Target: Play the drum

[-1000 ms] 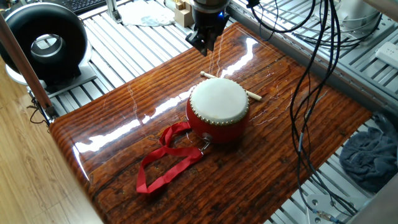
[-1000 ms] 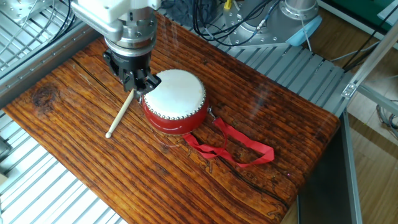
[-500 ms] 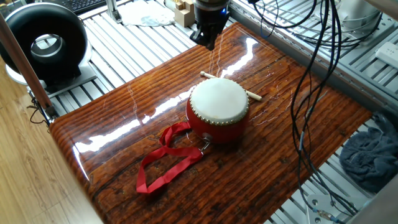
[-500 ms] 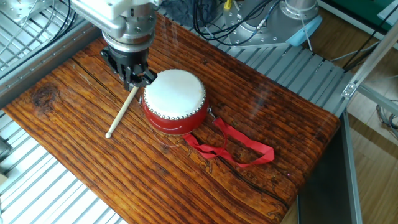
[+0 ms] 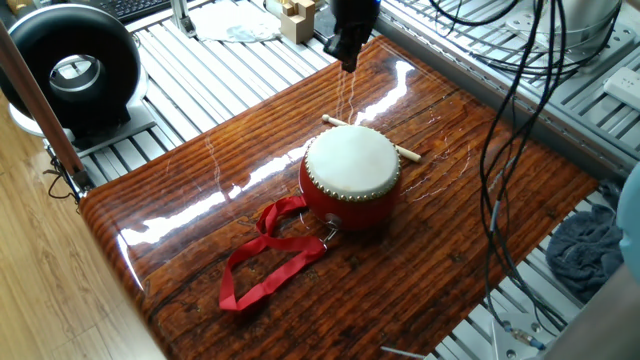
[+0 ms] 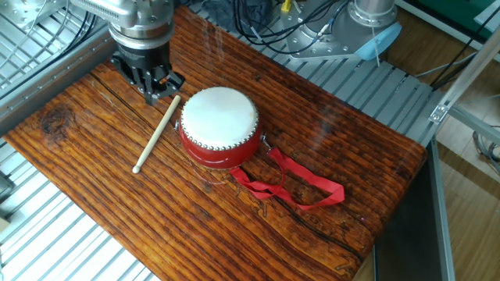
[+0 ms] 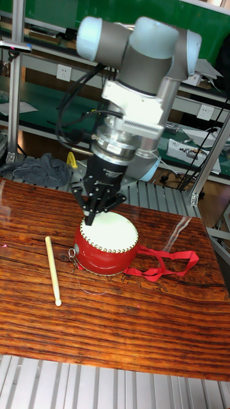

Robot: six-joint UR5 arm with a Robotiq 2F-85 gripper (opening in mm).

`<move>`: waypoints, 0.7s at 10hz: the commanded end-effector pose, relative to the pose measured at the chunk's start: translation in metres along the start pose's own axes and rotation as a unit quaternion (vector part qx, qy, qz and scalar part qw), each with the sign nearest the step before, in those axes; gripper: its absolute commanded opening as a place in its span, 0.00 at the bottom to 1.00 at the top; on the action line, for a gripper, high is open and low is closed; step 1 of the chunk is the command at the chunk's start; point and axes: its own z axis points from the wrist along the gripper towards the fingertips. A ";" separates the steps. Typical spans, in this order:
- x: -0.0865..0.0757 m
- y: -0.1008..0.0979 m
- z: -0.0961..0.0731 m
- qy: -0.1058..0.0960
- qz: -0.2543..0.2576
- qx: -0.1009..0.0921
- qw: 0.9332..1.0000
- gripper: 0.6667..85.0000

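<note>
The drum (image 5: 350, 165) stands upright near the middle of the wooden board, red-bodied with a cream skin and studs round the rim. Its red ribbon strap (image 5: 265, 255) trails across the board. A thin pale stick (image 6: 156, 134) lies flat on the board beside the drum (image 6: 220, 117), touching nothing else. My gripper (image 6: 152, 92) hangs above the board just past the stick's upper end, clear of the drum, with its fingers together and nothing in them. The tall fixed view has the gripper (image 7: 90, 218) over the drum's (image 7: 105, 241) back left rim.
A black ring-shaped device (image 5: 70, 70) stands at the far left off the board. Cables (image 5: 510, 120) hang over the board's right side. A grey cloth (image 5: 595, 250) lies beyond the right edge. Wooden blocks (image 5: 295, 18) sit behind the gripper.
The gripper has drawn back from the drum's rim toward the board's far edge and risen a little. Drum, stick and ribbon have not moved.
</note>
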 end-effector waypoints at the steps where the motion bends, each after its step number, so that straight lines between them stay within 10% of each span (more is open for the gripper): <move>1: 0.011 -0.012 0.016 -0.007 -0.090 0.005 0.996 0.00; 7: 0.017 -0.009 0.038 -0.030 -0.148 0.004 0.988 0.00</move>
